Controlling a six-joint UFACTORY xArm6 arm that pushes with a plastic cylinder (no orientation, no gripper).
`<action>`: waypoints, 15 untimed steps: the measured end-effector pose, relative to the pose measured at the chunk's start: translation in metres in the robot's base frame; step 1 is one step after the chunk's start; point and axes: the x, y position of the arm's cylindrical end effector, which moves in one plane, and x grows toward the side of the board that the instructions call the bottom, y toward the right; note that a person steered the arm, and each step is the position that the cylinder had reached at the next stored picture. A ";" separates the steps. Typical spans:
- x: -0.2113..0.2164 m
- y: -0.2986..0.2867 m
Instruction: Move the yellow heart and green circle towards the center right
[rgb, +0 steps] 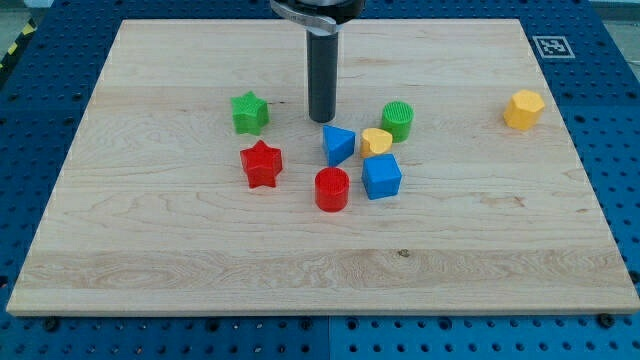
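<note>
While upright, my tip (321, 120) just behind blue triangle (338, 145), left of green circle (397, 120), no gripper fitted.

The rod (321, 75) is cut off by the view's top edge, so the arm above its collar goes unseen. The yellow heart (376, 141) covers a lower part of the green circle (398, 120) and touches the blue cube (381, 176), which hides a sliver of the heart's bottom. The counter (150, 260) shows its lower edge above the view's bottom. The square marker (553, 45) is too small to read
</note>
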 end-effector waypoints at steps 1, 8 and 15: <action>0.014 0.020; 0.014 0.009; 0.092 0.140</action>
